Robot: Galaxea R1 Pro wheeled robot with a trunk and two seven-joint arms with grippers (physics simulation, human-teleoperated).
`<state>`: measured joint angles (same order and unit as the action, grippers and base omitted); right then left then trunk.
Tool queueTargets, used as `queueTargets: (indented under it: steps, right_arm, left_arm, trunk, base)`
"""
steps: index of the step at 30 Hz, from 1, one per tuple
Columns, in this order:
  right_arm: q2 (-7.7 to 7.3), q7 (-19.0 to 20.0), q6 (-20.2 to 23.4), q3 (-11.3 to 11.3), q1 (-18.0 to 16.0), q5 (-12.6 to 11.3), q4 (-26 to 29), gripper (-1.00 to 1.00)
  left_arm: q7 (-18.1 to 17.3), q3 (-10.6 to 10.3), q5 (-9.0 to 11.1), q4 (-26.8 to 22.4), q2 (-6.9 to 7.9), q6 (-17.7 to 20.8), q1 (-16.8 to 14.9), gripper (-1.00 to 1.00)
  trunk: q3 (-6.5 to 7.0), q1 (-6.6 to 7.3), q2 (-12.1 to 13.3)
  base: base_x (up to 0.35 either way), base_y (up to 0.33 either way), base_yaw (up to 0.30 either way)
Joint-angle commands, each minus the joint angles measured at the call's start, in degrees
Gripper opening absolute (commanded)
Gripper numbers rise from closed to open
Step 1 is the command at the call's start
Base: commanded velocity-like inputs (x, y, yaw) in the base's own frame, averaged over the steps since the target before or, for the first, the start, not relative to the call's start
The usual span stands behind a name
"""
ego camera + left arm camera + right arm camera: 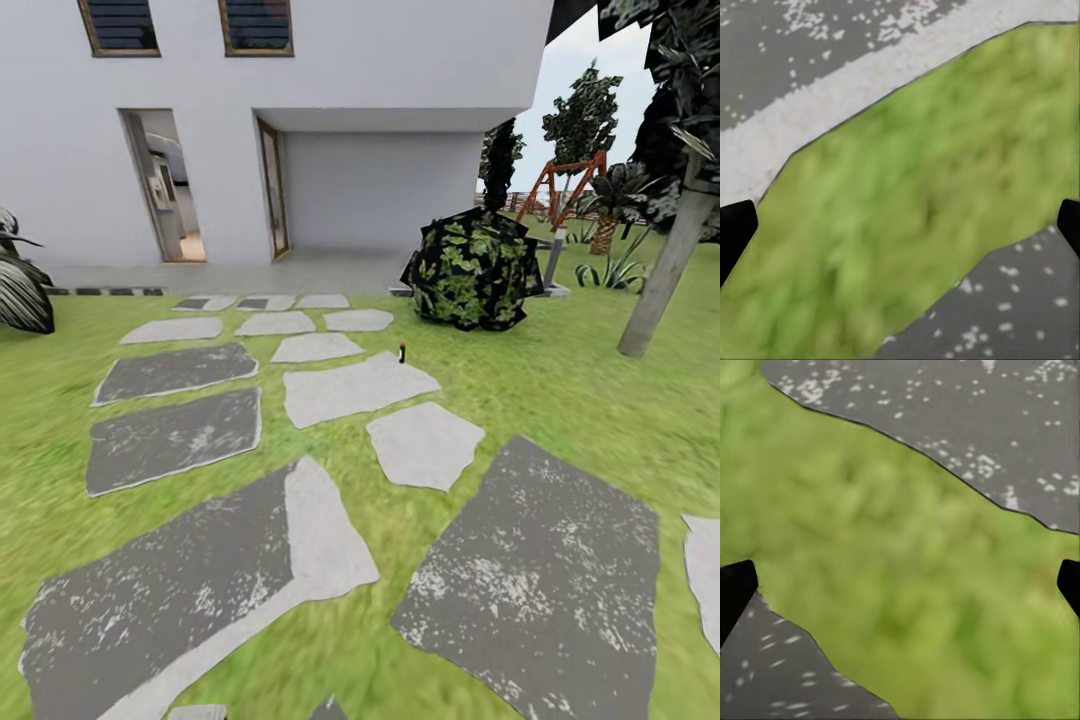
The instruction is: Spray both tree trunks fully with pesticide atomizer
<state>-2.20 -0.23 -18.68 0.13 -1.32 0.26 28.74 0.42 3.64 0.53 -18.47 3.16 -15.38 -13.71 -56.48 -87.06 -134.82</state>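
Pesticide atomizer (402,352) stood upright on grass beside a paving slab (355,388), far ahead of both jaws. Left gripper (900,225) and right gripper (900,585) jaws were spread wide, empty, with grass (907,217) and grey stone between them.

Your left gripper (900,225) points down, its two dark fingertips (735,229) showing at opposite edges of the left wrist view, spread wide with nothing between them. Your right gripper (900,585) hangs the same way: black fingertips (735,589) at the two sides of the right wrist view, jaws wide apart and holding nothing. Both are clear of the ground.
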Motion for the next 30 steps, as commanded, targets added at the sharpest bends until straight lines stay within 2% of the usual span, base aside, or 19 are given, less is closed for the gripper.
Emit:
queueTargets:
  steps: [1, 13, 21, 30]
  right_arm:
    - [0.00, 0.0, 0.0, 0.0, 0.0, 0.0, 0.0, 1.00]
    - [0.00, 0.0, 0.0, 0.0, 0.0, 0.0, 0.0, 1.00]
    - [0.00, 0.0, 0.0, 0.0, 0.0, 0.0, -0.1, 1.00]
    - [0.00, 0.0, 0.0, 0.0, 0.0, 0.0, -0.1, 1.00]
  left_arm:
    - [0.0, 0.0, 0.0, 0.0, 0.00, 0.0, 0.0, 1.00]
    - [0.0, 0.0, 0.0, 0.0, 0.00, 0.0, 0.0, 1.00]
    - [0.0, 0.0, 0.0, 0.0, 0.00, 0.0, 0.0, 1.00]
    - [0.0, 0.0, 0.0, 0.0, 0.00, 0.0, 0.0, 1.00]
  trunk:
    - [0.00, 0.00, 0.0]
    - [0.00, 0.00, 0.0]
    - [0.00, 0.00, 0.0]
    - [0.00, 0.00, 0.0]
  base:
    - [0.343, 0.000, 0.000]
    - [0.343, 0.000, -0.006]
    - [0.343, 0.000, -0.198]
    - [0.343, 0.000, -0.024]
